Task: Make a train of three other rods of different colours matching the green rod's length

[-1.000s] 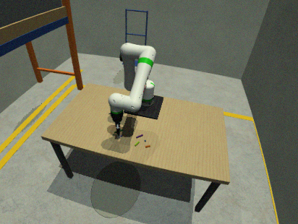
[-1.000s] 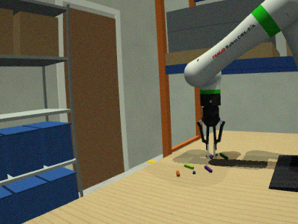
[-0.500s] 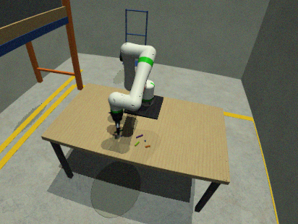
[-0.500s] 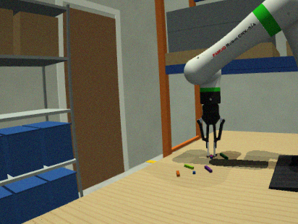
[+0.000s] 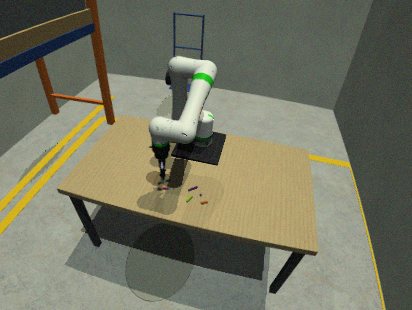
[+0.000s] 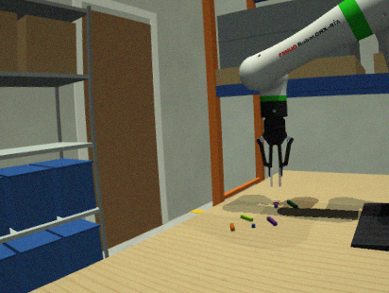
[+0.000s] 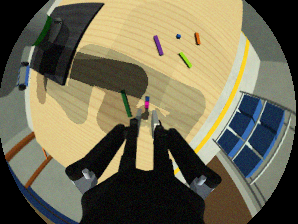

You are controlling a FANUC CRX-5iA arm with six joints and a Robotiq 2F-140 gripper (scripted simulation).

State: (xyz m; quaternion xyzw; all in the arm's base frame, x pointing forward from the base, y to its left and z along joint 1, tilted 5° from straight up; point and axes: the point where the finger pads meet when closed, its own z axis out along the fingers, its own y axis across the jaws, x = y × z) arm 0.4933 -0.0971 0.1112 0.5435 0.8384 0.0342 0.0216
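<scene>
So the end effector (image 5: 163, 179) (image 6: 276, 184) (image 7: 146, 115) is up off the table (image 5: 260, 195) (image 6: 165, 265) (image 7: 220, 25), tips a narrow gap apart, nothing pinched. Below it the magenta rod (image 5: 165, 188) (image 6: 276, 204) (image 7: 147, 105) has a blue one (image 6: 276, 207) (image 7: 147, 99) at its end, looks like touching. Can't tell if the dark patch at magenta's other end is a rod or shadow.

Green (image 5: 168, 180) (image 6: 292, 203) (image 7: 126, 103) lies apart beside them, and it's 8, so my guess is 1+2+5: train started, lime (image 5: 189, 199) (image 6: 246, 217) (image 7: 185, 60) still over by purple (image 5: 193, 188) (image 6: 272, 220) (image 7: 158, 45). Next I'd go fetch lime, turn it onto the line and butt it up gently, or the little ones could get shoved.

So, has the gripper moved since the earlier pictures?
Yes, up: the gripper is now higher above the table in the exterior view.
</scene>
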